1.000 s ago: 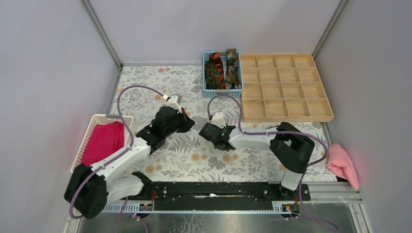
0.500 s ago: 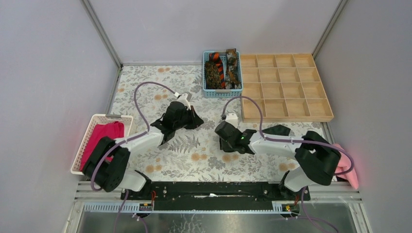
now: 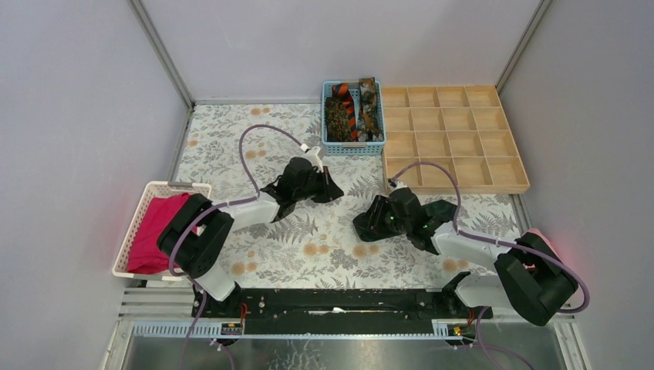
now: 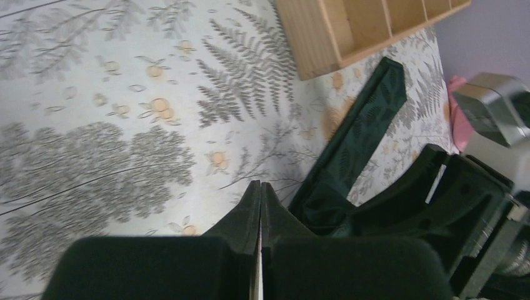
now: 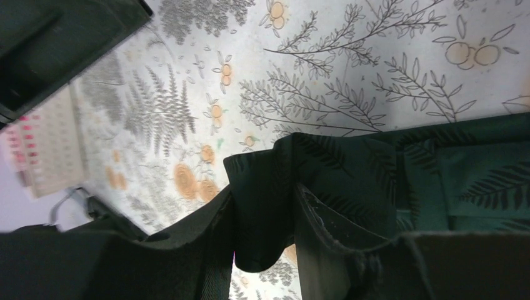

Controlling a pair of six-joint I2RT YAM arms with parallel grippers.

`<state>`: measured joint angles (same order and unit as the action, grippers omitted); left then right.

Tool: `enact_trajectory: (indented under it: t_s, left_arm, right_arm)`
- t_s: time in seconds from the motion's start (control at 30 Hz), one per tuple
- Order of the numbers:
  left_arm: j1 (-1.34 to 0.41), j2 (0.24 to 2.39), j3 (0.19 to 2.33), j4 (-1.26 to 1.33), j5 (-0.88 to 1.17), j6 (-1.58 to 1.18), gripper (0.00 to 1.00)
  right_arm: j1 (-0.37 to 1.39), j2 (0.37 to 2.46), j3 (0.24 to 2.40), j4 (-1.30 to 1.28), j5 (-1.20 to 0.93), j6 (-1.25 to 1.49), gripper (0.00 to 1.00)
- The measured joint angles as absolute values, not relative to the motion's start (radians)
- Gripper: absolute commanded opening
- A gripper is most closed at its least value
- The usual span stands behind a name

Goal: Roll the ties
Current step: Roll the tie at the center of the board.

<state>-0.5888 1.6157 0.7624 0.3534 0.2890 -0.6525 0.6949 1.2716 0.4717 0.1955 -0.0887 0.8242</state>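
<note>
Right claw [image 5: 262, 209] clamped around dark-green tie [image 5: 350, 169]; left claw [image 4: 260, 190] closed.

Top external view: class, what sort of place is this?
Probably a robot test cell: plain grey walls box in the table, two arms are bolted at its near edge, with a wooden tray and basket of ties.

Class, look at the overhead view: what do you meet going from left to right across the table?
White basket holding the magenta cloth → left pincer → right pincer, closed on the dark green tie → wooden compartment tray.
</note>
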Motion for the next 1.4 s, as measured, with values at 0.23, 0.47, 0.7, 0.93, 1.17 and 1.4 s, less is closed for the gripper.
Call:
enact_trajectory:
  t_s: [0.23, 0.47, 0.7, 0.93, 1.17, 1.4]
  left_arm:
    - [-0.654, 1.639, 0.835, 0.353, 0.281, -0.633, 0.00]
    - [-0.668, 1.663, 0.863, 0.352, 0.270, -0.623, 0.00]
    - [-0.740, 1.697, 0.884, 0.352, 0.252, -0.595, 0.00]
    - [-0.777, 1.726, 0.892, 0.352, 0.245, -0.577, 0.00]
    - [-0.813, 1.729, 0.902, 0.353, 0.235, -0.551, 0.00]
    - [-0.872, 1.732, 0.914, 0.353, 0.239, -0.527, 0.00]
  right_arm:
    - [0.567, 1.245, 0.353, 0.382, -0.295, 0.944, 0.42]
    - [0.480, 1.200, 0.286, 0.485, -0.405, 1.023, 0.42]
    - [0.379, 1.218, 0.199, 0.611, -0.498, 1.114, 0.41]
    - [0.299, 1.241, 0.134, 0.702, -0.570, 1.166, 0.40]
    - [0.230, 1.210, 0.124, 0.677, -0.595, 1.154, 0.40]
    - [0.207, 1.141, 0.154, 0.499, -0.576, 1.063, 0.41]
